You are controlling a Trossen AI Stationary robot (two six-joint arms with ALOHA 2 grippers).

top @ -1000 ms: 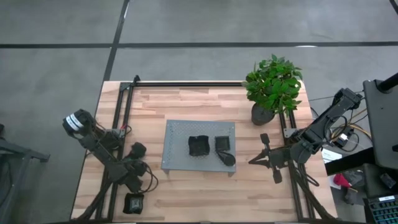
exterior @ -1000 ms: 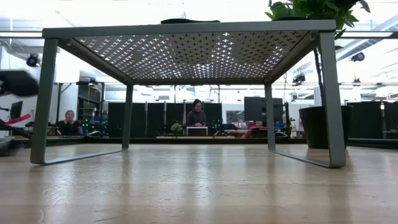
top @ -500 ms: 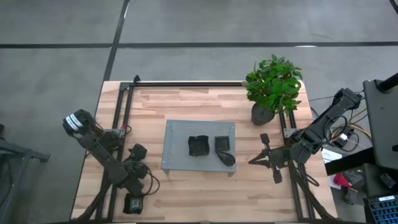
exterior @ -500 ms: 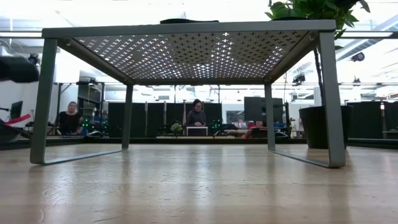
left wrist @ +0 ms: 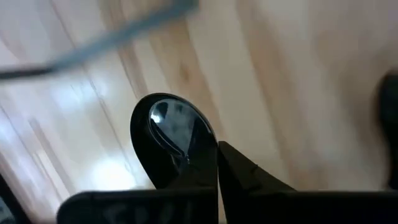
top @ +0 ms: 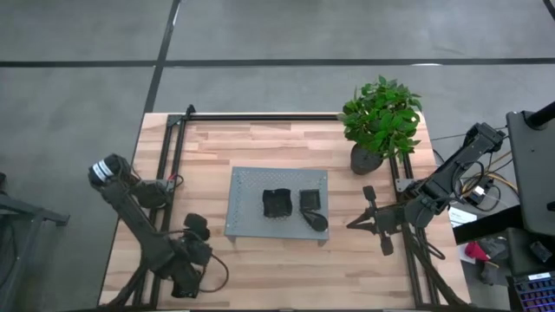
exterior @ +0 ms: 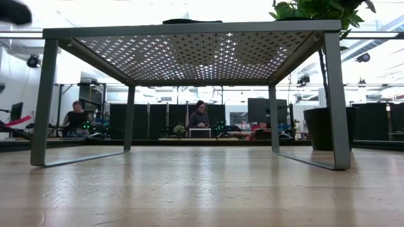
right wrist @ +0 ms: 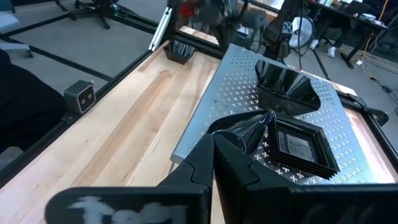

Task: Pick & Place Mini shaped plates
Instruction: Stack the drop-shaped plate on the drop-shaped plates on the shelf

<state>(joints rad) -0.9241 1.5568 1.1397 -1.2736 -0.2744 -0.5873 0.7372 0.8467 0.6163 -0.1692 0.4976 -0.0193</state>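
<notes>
Near table's front-left corner, left gripper (left wrist: pixel 214 163) clamps teardrop plate (left wrist: pixel 171 140), lifted.

We see the tray (top: pixel 277 206) at the middle of the surface (top: pixel 260 147), three mini shaped plates (top: pixel 278 204) on it, and the plant (top: pixel 381 121) near the far right corner, just beside the tray.

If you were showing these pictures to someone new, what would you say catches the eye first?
Probably the grey perforated tray at the table's middle, with dark glossy mini plates piled on it. Next, the leafy green plant at the far right corner. Then the left end effector near the front left edge, shut on a teardrop-shaped plate, while the right end effector waits beside the tray.
</notes>
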